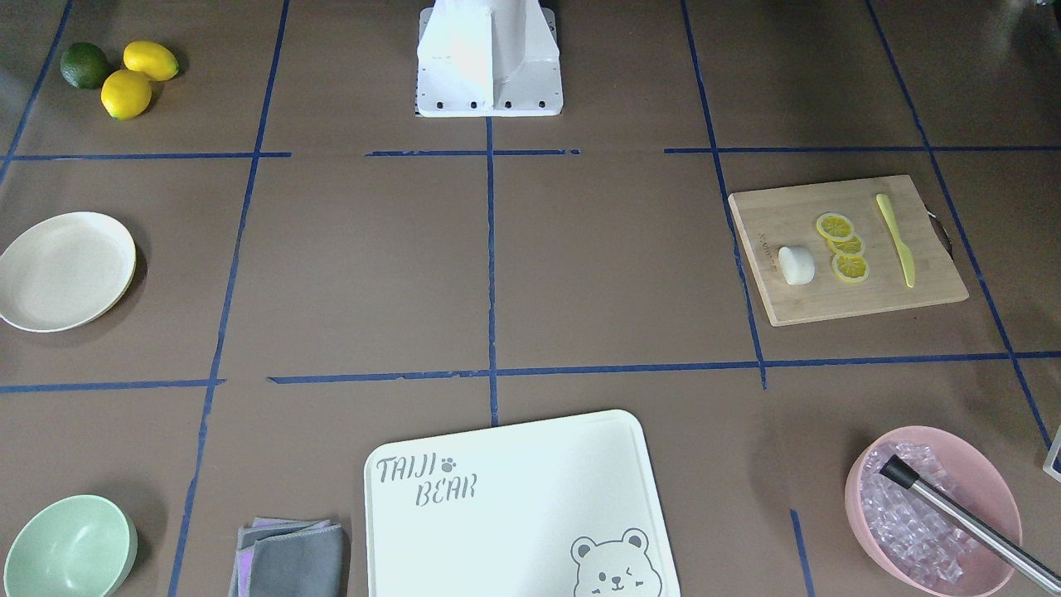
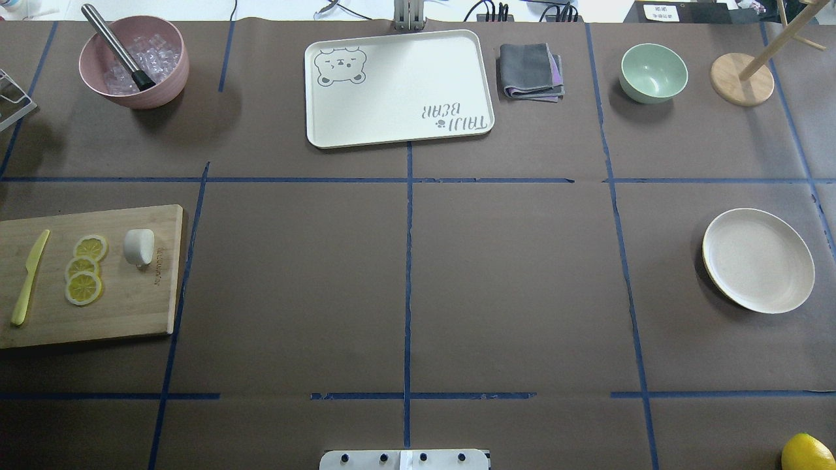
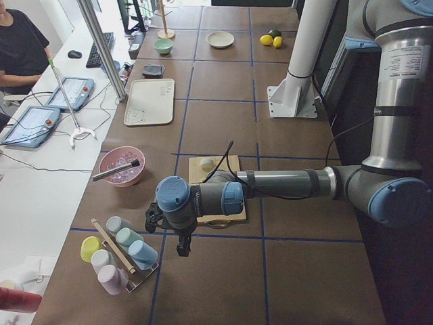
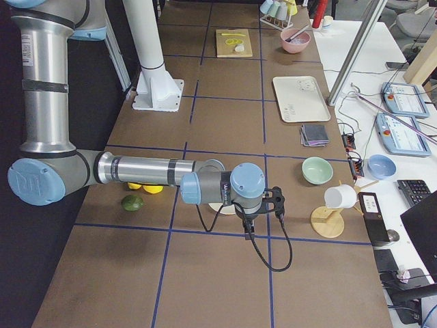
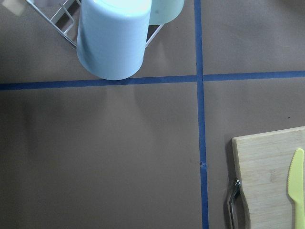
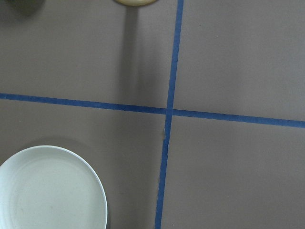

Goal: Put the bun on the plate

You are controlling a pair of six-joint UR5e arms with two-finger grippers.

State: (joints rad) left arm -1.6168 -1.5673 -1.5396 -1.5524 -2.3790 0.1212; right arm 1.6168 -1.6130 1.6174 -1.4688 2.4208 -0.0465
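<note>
The white bun [image 2: 139,247] [image 1: 796,265] lies on a wooden cutting board [image 2: 130,307] on the table's left side, beside lemon slices. The cream plate [image 2: 757,260] [image 1: 66,271] sits empty at the far right and shows at the lower left of the right wrist view [image 6: 47,191]. My left gripper [image 3: 181,248] hangs past the board's outer end, seen only in the exterior left view. My right gripper [image 4: 247,229] hangs just beyond the plate, seen only in the exterior right view. Both are open.
Lemon slices [image 2: 83,269] and a yellow knife [image 2: 27,277] share the board. A pink ice bowl [image 2: 134,62], the bear-printed board [image 2: 398,91], a grey cloth [image 2: 530,70], a mint bowl [image 2: 653,72] and a wooden stand [image 2: 741,78] line the far edge. A cup rack [image 5: 114,38] is near the left wrist.
</note>
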